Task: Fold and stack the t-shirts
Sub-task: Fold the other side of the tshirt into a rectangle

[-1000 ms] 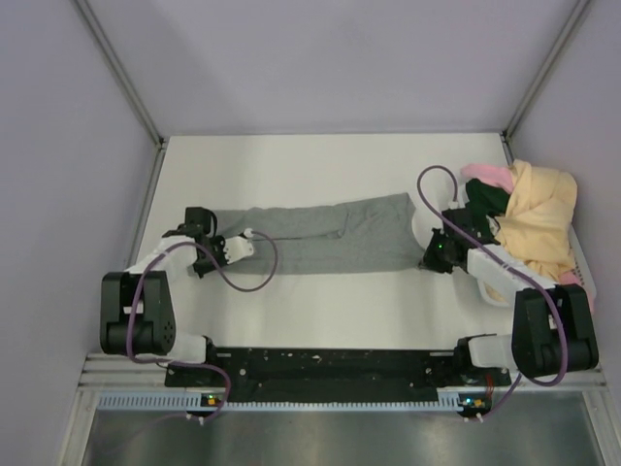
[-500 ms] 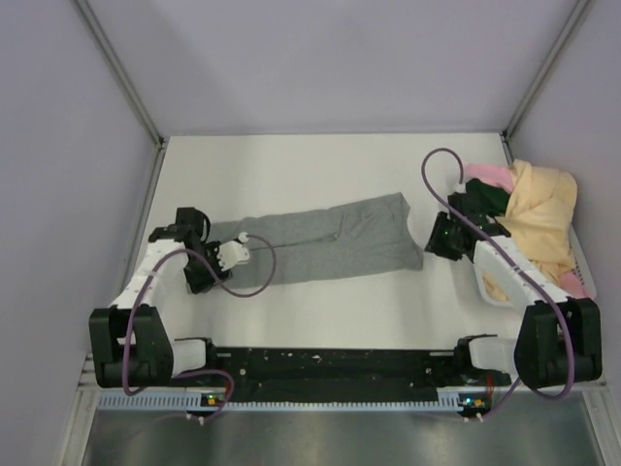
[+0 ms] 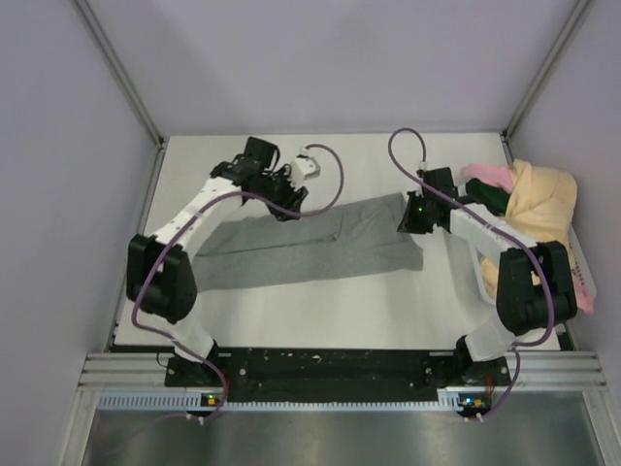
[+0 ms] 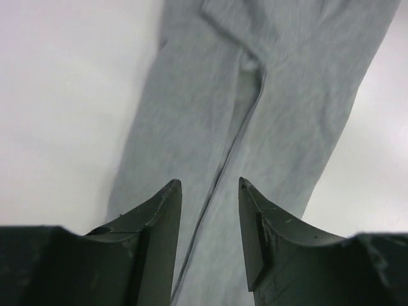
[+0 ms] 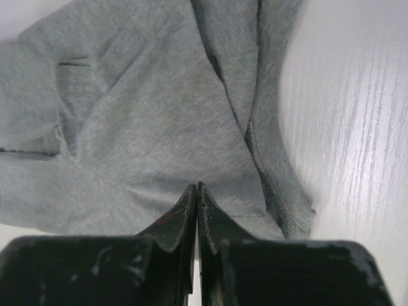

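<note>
Grey t-shirt (image 3: 310, 248) is what we start from: it lies flat across the middle of the tabletop (image 3: 291, 320) as a long, narrow band running left to right. Its sides are already turned in, and the left wrist view shows a seam-like crease along its length. We judge that this shape leaves an end-to-end fold as the next step, which would explain why the right arm reaches out to the band's right end while only the left one is at its far edge.

Above the cloth, near the middle of that far edge, hangs the left pincer (image 4: 208, 182). Its jaws are apart with nothing between them, and the crease shows through the gap. The right pincer (image 5: 196, 186) sits over the band's right end with its fingers pressed together. We see no fold of cloth caught between them, so we read it as empty, perhaps smoothing or about to reopen.

Further right, at the tabletop's edge, the other garments wait in a loose heap well apart from the left arm: a pale yellow t-shirt (image 3: 543, 218) on top, with a pink t-shirt (image 3: 488, 175) and a dark green t-shirt (image 3: 490, 199) showing at its left side. None of these looks folded, so we judge that most of the task is ahead.
</note>
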